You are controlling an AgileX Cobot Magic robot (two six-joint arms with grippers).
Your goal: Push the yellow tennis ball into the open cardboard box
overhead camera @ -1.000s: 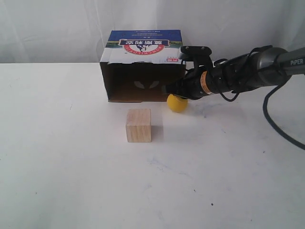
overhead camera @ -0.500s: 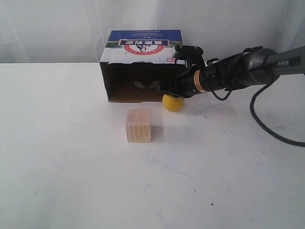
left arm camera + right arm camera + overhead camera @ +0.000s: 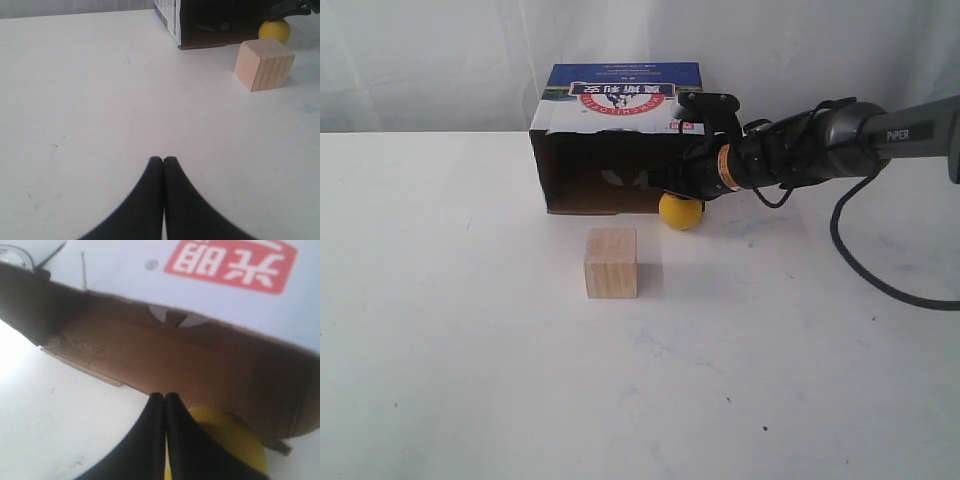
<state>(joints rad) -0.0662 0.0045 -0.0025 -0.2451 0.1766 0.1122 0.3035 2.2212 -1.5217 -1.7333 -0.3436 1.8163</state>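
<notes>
The yellow tennis ball (image 3: 680, 212) sits on the white table at the right front corner of the open cardboard box (image 3: 610, 165), at the edge of its dark mouth. My right gripper (image 3: 655, 184) is shut with nothing in it and lies over the ball's top, reaching in from the right. In the right wrist view the shut fingertips (image 3: 165, 396) point into the brown box interior (image 3: 165, 365), with the ball (image 3: 225, 440) just under them. My left gripper (image 3: 163, 160) is shut and empty, high over the table, far from the ball (image 3: 274, 30).
A pale wooden cube (image 3: 611, 262) stands on the table in front of the box mouth, left of the ball, and shows as the cube (image 3: 264, 63) in the left wrist view. A black cable (image 3: 860, 250) trails from the right arm across the table.
The right gripper has moved left along the box front, and the ball has rolled slightly left with it, closer to the box mouth. The left gripper has not visibly moved.
</notes>
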